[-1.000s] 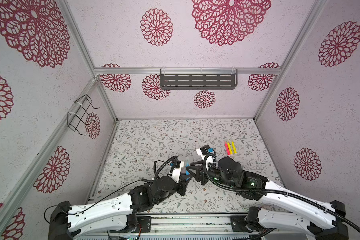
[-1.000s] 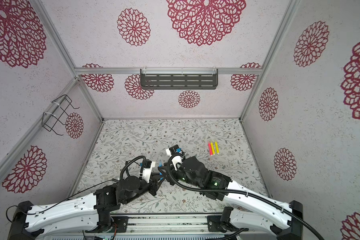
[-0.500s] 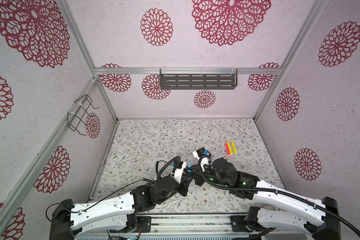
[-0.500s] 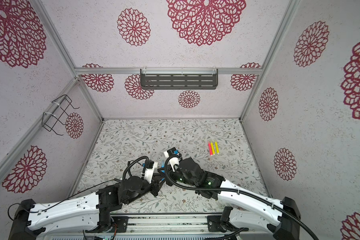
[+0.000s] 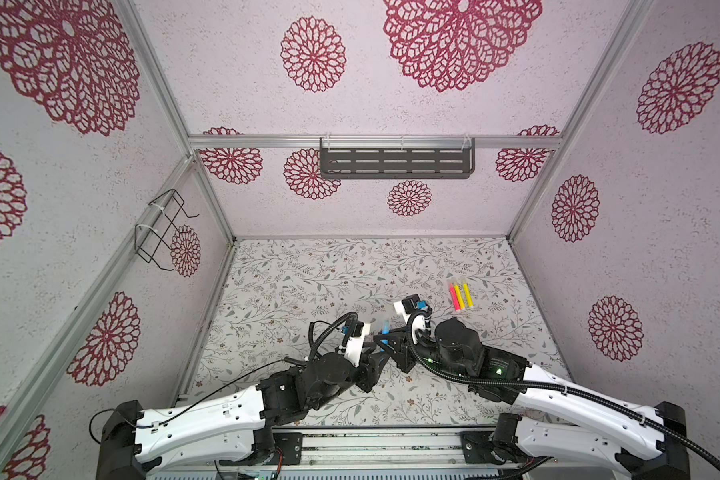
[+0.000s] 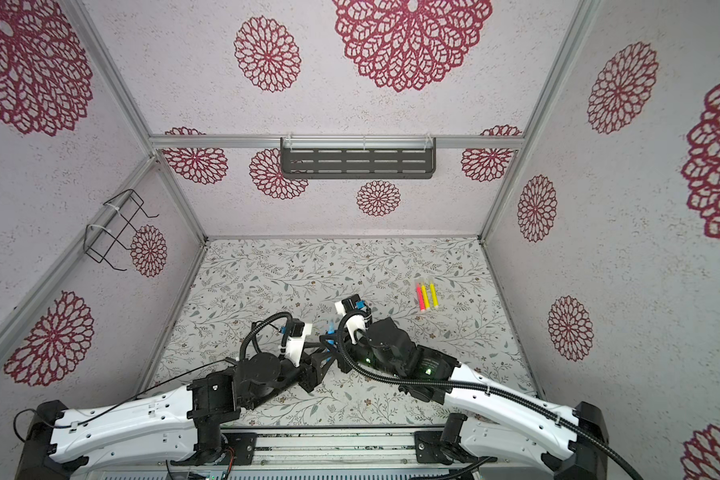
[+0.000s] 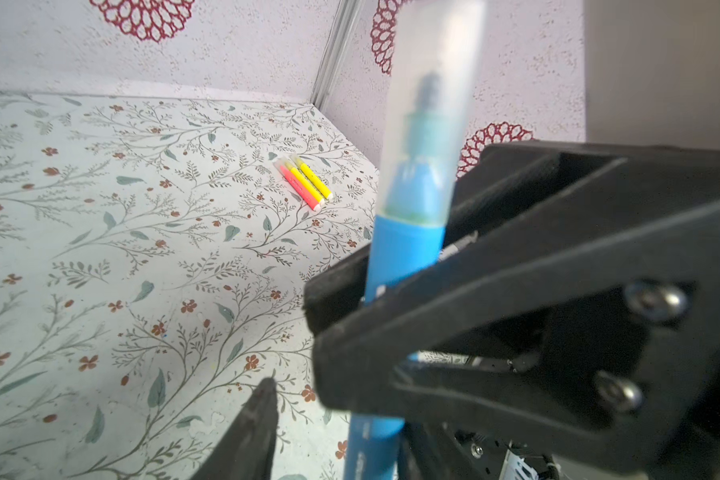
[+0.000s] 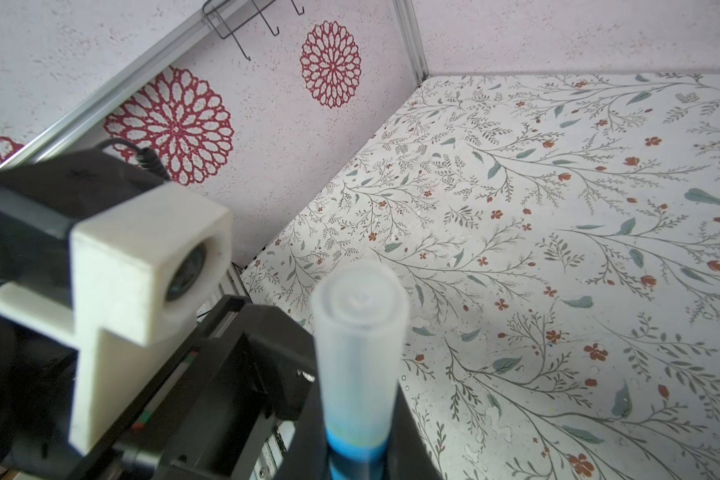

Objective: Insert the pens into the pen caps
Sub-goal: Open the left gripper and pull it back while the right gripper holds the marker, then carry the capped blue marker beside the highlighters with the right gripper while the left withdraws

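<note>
I hold the blue pen [image 7: 404,257] upright, clamped at mid-barrel in my right gripper [image 7: 371,295]. Its tip sits inside a frosted clear cap [image 7: 429,104], which is seated down onto the barrel. The pink pen [image 5: 454,298] and two yellow pens [image 5: 467,296] lie flat, side by side and close together, toward the far right of the table [image 5: 308,282]. Pale caps [image 7: 285,160] cover their far ends.

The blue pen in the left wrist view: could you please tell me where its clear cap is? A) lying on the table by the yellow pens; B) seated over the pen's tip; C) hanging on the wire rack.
B: the clear cap sits over the tip of the blue pen, whose barrel the right claw pinches.
</note>
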You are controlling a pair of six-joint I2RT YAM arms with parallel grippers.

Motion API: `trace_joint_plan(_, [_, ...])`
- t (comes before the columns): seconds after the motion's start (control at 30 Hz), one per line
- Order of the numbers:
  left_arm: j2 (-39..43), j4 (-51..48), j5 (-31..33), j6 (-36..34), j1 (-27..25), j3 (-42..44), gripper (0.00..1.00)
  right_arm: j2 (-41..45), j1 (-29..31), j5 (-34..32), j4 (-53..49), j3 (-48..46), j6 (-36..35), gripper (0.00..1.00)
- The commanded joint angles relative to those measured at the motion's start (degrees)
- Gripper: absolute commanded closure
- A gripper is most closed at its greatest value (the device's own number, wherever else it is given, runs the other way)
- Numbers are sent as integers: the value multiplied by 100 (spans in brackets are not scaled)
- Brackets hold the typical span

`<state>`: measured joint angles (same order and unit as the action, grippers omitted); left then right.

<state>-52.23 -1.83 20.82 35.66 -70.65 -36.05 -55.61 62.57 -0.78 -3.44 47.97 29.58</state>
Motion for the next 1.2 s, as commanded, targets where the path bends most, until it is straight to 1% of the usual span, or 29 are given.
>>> trace_joint_plan(0.0, [279, -251, 573, 75, -36, -35, 49, 294, -58, -421, -266, 13, 14, 100])
trace_joint_plan(0.17, [609, -599, 1100, 172, -35, 37, 47, 428, -212, -781, -702, 52, -2, 100])
trace_joint_plan(0.37, [1183, -1287, 2286, 684, -28, 195, 44, 393, -455, -1071, -1206, 154, -27, 100])
trace_joint_plan(0.5, [1695, -1662, 2758, 930, -36, 364, 44, 318, -666, -1245, -1536, 203, -72, 100])
trace_joint_plan(0.7, [2265, -2190, 3096, 1081, -36, 466, 44, 101, -1251, -1263, -2013, 237, -141, 100])
trace_joint_plan(0.83, [2469, -2292, 3182, 1092, -35, 524, 43, -213, -1673, -1173, -2233, 274, -251, 100])
trace_joint_plan(1.0, [2457, -2306, 3166, 1083, -35, 535, 44, -877, -2300, -1005, -2392, 333, -473, 100])
trace_joint_plan(1.17, [2342, -2324, 3030, 1084, -38, 498, 44, -1681, -2772, -1232, -2487, 480, -683, 100])
